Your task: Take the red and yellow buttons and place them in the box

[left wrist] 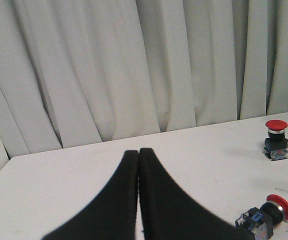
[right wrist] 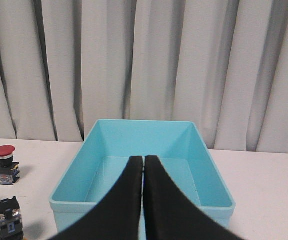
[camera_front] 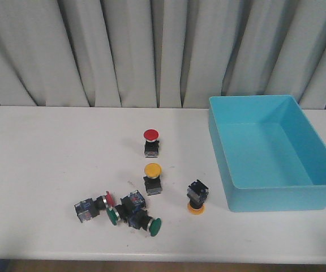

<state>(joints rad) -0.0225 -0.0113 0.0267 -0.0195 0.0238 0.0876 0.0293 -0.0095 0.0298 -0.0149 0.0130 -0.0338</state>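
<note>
Starting with the front view: no arm in frame, box (camera_front: 276, 156) sits right of centre, looks empty. Upright red button (camera_front: 151, 142) stands mid-table, upright yellow button (camera_front: 153, 178) just nearer than it, a tipped yellow button (camera_front: 197, 199) rests cap-down near the box's near-left corner. Near-left cluster: a red button on its side (camera_front: 92, 206) close against two green buttons (camera_front: 133, 214). Risk here: grabbing in that cluster could snag a green one or knock the red away; the cap-down yellow may roll or slip when pinched. Left wrist view: left gripper (left wrist: 138, 155) has fingers pressed together, holding nothing, above bare table (left wrist: 84, 175); upright red button (left wrist: 276, 140) and the tipped red one (left wrist: 266, 217) lie off to the side, so it must spread before descending or it will just shove a button. Right wrist view: right gripper (right wrist: 144, 161) also pressed together and empty, aimed at the box (right wrist: 141, 165); a low approach could bump the near wall and shift the box.
</note>
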